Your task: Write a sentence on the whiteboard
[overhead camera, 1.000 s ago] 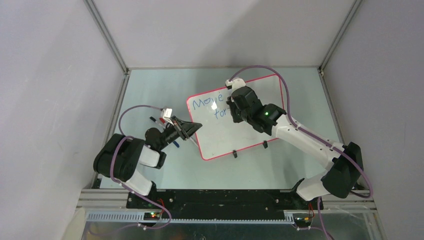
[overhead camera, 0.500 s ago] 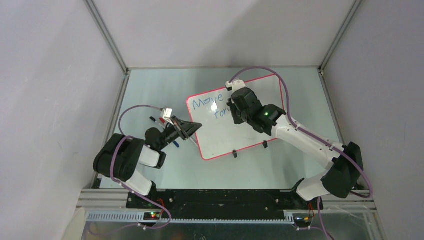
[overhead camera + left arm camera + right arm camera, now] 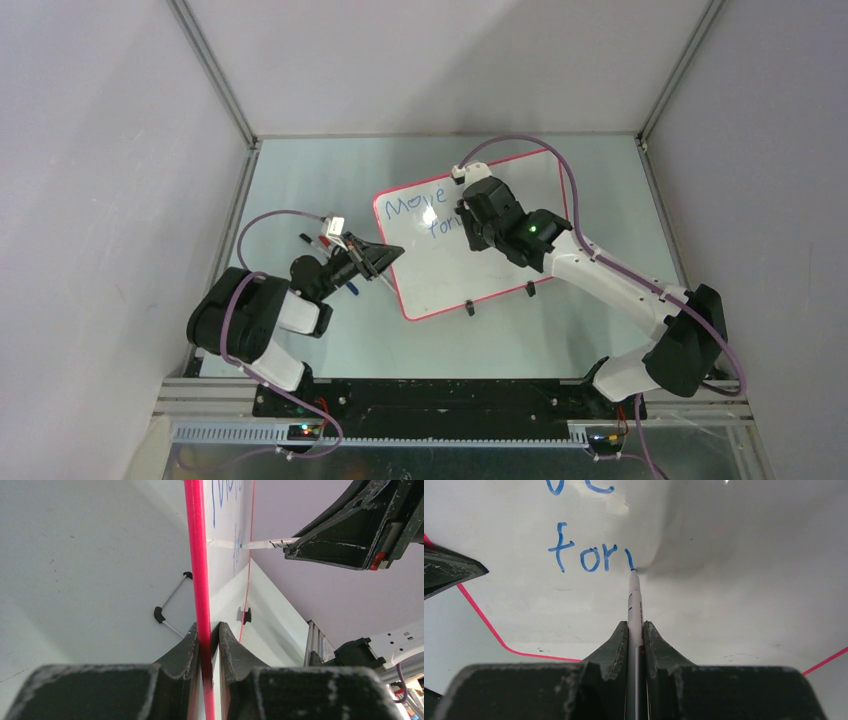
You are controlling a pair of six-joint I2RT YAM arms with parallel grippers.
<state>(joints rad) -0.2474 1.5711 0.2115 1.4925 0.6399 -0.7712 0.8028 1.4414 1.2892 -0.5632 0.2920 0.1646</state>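
Pinching the whiteboard (image 3: 450, 275) at its pink rim are left fingers (image 3: 186, 650); right fingers (image 3: 616, 645) clamp a marker (image 3: 635, 595) touching the sentence (image 3: 584, 557).

Left gripper (image 3: 206, 631), right gripper (image 3: 636, 628) clamped (right arm outstretched).

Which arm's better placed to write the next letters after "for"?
Right. The right gripper is shut on the marker, tip touching the whiteboard at the sentence end. The left gripper is clamped on the whiteboard's frame.
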